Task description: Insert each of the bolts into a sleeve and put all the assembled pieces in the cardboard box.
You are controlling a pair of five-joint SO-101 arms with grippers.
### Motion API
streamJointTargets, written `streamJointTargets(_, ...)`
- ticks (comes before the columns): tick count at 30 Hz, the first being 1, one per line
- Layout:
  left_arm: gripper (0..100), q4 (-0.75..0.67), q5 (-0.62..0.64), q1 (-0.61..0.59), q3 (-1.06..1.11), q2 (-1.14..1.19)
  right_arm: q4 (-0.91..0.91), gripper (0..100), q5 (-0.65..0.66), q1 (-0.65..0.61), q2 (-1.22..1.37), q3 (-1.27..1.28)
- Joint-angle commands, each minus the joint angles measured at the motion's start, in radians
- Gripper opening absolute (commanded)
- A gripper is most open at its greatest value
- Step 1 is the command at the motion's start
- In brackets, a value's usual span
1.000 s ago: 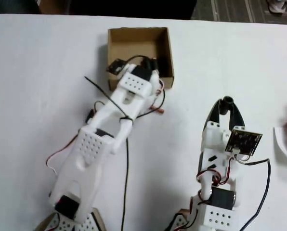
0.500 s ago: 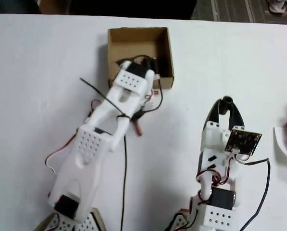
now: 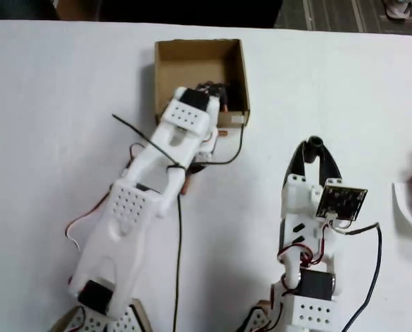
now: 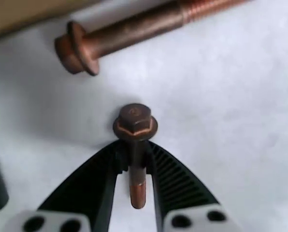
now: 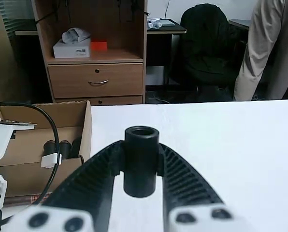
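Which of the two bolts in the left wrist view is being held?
The head-on bolt, hex head facing the camera, clamped in the left gripper. The other bolt lies loose on its side on the table beside the cardboard box.

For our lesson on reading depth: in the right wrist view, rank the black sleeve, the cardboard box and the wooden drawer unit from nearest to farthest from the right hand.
1. The black sleeve, held in the right hand.
2. The cardboard box, on the table close by.
3. The wooden drawer unit, in the room behind the table.
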Motion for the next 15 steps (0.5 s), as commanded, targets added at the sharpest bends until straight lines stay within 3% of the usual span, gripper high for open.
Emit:
streamJointTargets(1, 12, 0.028, 0.11, -0.026, -0.002, 0.006, -0.002, 2.1, -0.005, -0.013, -0.024, -0.011)
streamJointTargets(5, 20, 0.028, 0.203, -0.026, 0.002, 0.009, -0.001, 2.1, -0.003, -0.008, -0.024, -0.011)
streamJointTargets(15, 16, 0.021, 0.23, -0.026, -0.005, -0.011, -0.001, 2.1, -0.002, -0.008, -0.024, -0.011)
